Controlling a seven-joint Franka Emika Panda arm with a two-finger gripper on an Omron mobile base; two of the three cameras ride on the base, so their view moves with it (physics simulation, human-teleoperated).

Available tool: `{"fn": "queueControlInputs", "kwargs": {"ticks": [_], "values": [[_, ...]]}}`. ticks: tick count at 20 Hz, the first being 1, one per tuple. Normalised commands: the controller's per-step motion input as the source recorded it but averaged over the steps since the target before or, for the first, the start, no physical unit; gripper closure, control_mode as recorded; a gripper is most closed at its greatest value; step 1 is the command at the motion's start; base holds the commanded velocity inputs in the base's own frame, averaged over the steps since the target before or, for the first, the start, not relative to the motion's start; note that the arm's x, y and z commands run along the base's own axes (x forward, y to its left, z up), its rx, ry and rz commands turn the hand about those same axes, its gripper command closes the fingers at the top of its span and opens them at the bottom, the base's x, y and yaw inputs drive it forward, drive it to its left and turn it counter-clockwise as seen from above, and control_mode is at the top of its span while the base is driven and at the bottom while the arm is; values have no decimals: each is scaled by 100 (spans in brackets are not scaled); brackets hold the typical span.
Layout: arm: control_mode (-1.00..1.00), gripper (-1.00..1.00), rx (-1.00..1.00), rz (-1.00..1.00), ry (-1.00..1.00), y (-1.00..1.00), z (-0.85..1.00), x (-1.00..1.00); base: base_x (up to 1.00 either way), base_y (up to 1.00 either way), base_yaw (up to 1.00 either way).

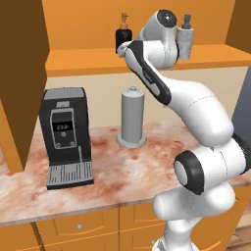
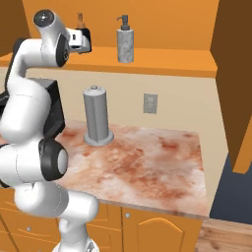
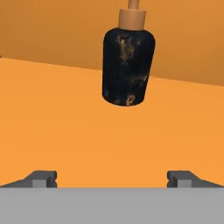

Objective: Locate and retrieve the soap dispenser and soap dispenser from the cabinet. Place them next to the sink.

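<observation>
A black soap dispenser with a copper-orange pump stands upright on the orange shelf board of the cabinet. My gripper is open and level with the shelf, a short way in front of the bottle, which stands apart from both fingertips. In the left base view the hand sits just below and in front of the black bottle. The mottled light grey soap dispenser stands further right on the same shelf. It is partly behind my arm. The sink is out of view.
A tall plain grey cylinder on a round base stands on the marbled counter under the shelf. A black coffee machine stands to its left. Open cabinet doors flank the shelf. A wall outlet is behind.
</observation>
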Motion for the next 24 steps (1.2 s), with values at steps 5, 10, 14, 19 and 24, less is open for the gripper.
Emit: {"fn": "queueControlInputs", "kwargs": {"ticks": [5, 10, 14, 19, 24], "values": [[-100, -100, 0, -1, 0, -1, 0, 35, 0, 0, 0], [-100, -100, 0, -3, 1, 1, 0, 51, 0, 0, 0], [-100, -100, 0, -3, 1, 1, 0, 59, 0, 0, 0], [-100, -100, 0, -2, 1, 6, 0, 53, 0, 0, 0], [-100, -100, 0, -3, 0, 13, 0, 45, 0, 0, 0]]}}
